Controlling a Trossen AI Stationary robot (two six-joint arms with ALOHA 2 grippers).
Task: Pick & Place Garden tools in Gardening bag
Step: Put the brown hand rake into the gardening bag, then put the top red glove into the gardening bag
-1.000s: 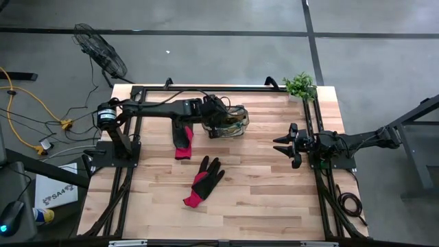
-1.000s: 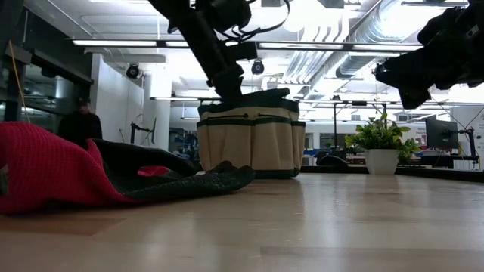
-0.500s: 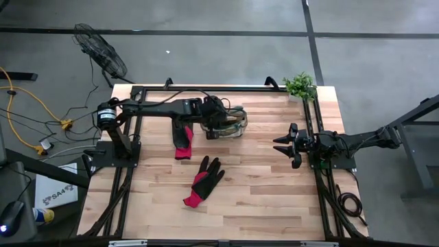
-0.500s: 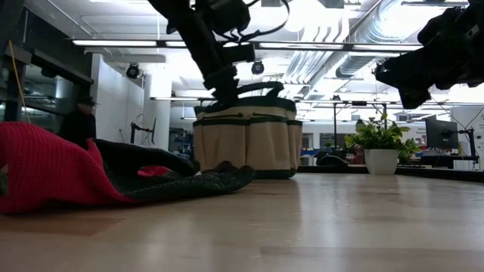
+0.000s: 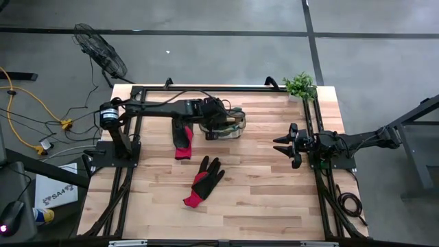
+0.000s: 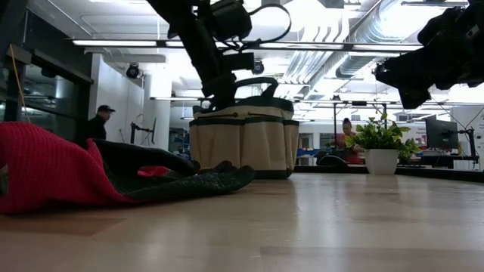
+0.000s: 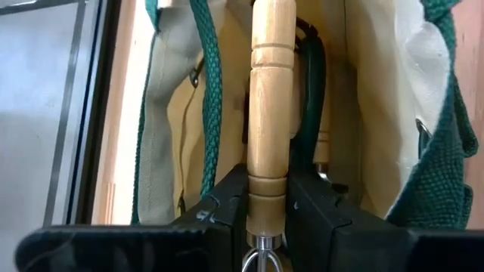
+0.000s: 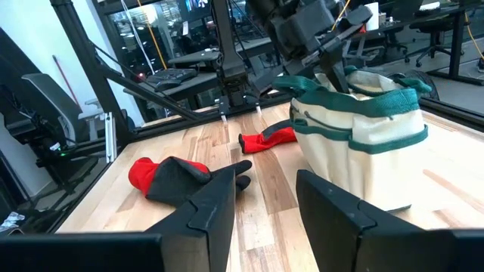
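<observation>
The olive-tan gardening bag (image 5: 232,123) with dark green trim stands on its base at the table's far middle; it also shows in the low view (image 6: 242,143). My left gripper (image 5: 217,124) is over its mouth, shut on a wooden-handled tool (image 7: 271,98). The tool's free end reaches into the bag, where dark handles (image 7: 311,83) of other tools show. Two black-and-red gloves lie flat on the table, one (image 5: 182,142) left of the bag and one (image 5: 204,180) nearer. My right gripper (image 5: 284,145) waits open and empty at the table's right. My left gripper pinches the wooden handle at its end by the metal neck (image 7: 266,198) between its two fingers (image 7: 227,208). It comes slanting down from the table's left. The handle runs on along the fingers, past their tips, into the bag's mouth, clear of the table.
A green potted plant (image 5: 300,85) stands at the far right corner. Black frame rails (image 5: 130,151) run along the table's left and right sides. Bare wood lies between the nearer glove and the near edge. People show in the room beyond (image 6: 97,125).
My left gripper, still shut on the wooden handle, has stayed almost where it was. The bag has slid a little toward the table's left edge. The gloves have stayed where they were.
</observation>
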